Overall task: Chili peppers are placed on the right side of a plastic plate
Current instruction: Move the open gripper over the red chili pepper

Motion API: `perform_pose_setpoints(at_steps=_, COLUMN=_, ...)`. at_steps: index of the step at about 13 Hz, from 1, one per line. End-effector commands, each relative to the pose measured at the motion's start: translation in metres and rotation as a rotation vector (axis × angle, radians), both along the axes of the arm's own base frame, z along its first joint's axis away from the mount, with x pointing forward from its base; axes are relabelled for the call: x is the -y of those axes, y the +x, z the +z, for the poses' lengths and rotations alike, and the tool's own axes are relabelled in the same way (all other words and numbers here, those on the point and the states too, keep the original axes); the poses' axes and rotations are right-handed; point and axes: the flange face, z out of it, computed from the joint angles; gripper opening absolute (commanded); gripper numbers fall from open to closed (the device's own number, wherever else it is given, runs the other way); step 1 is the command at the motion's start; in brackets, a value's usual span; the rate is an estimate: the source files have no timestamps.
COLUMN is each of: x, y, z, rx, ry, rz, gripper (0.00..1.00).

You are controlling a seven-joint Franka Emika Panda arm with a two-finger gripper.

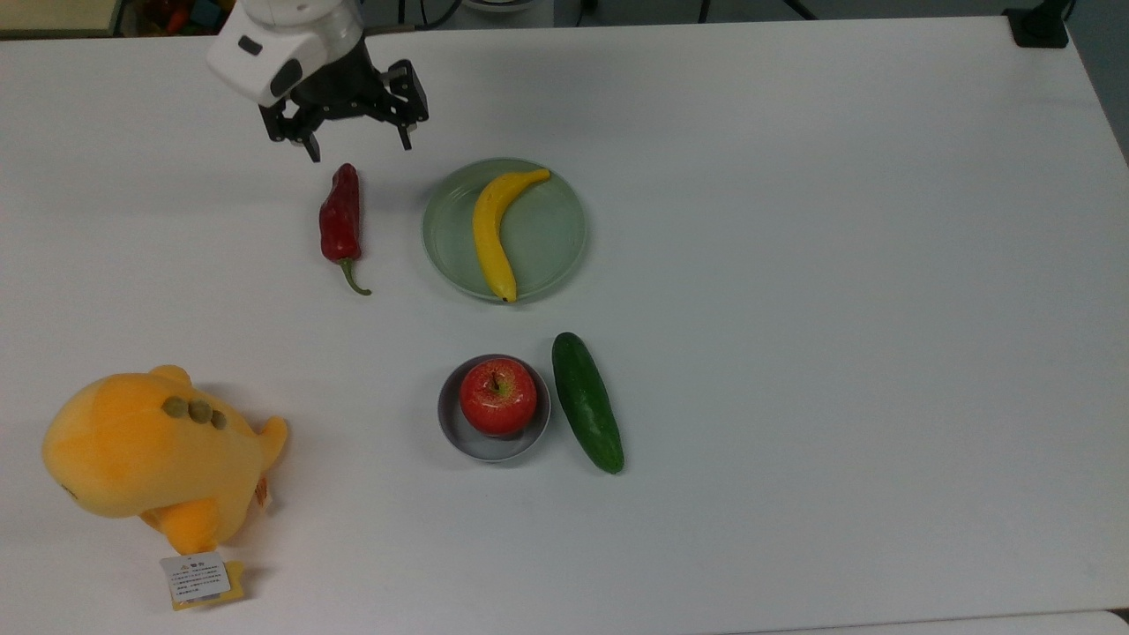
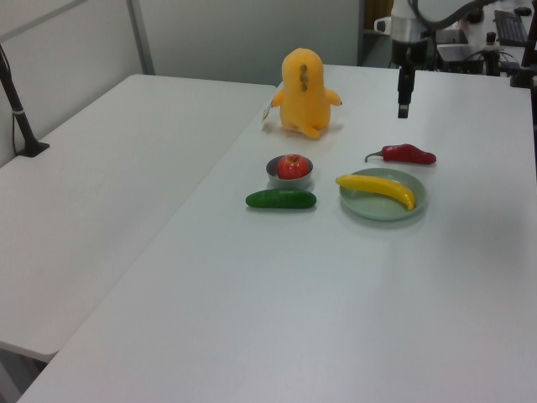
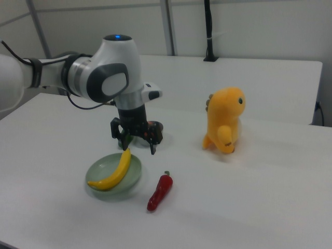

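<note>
One chili pepper (image 1: 340, 216) lies on the table at nine o'clock of the plastic plate (image 1: 556, 225) in the top view. My gripper (image 1: 357, 150) hangs open near its blunt end; I should descend over its thick middle, fingers straddling its width.

The chili pepper (image 1: 340, 218) is dark red, glossy and wrinkled, with a thin curved green stem. It lies flat on the white counter (image 1: 794, 265), just beside the plastic plate (image 1: 551, 220) but apart from it, on the top view's left of the plate. In the top view its body runs up and down, the stem end pointing toward the bottom edge. In the right view the pepper (image 3: 160, 192) sits to the right of the plate (image 3: 98, 172). The plate is pale green, round and shallow with a raised rim, and carries a yellow banana (image 1: 492, 231) lying across its middle.
</note>
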Motion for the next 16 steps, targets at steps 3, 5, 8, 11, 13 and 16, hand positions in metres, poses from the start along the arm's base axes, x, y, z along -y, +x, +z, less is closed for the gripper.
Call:
perform_pose_setpoints(at_steps=3, x=0.018, y=-0.005, z=-0.053, rx=0.020, ry=-0.021, rz=0.002, gripper=1.00)
perform_pose_setpoints(at_steps=5, x=0.030, y=-0.003, z=-0.067, rx=0.017, ry=-0.028, rz=-0.017, gripper=1.00)
perform_pose_setpoints(at_steps=8, x=0.043, y=-0.002, z=-0.086, rx=0.010, ry=-0.054, rz=-0.022, gripper=1.00)
perform_pose_setpoints(at_steps=11, x=0.053, y=-0.011, z=-0.103, rx=0.023, ry=-0.075, rz=-0.027, gripper=1.00)
perform_pose_setpoints(at_steps=13, x=0.062, y=-0.013, z=-0.108, rx=0.035, ry=-0.083, rz=-0.040, gripper=1.00)
perform_pose_setpoints(at_steps=16, x=0.066, y=-0.010, z=-0.122, rx=0.039, ry=-0.090, rz=-0.043, gripper=1.00)
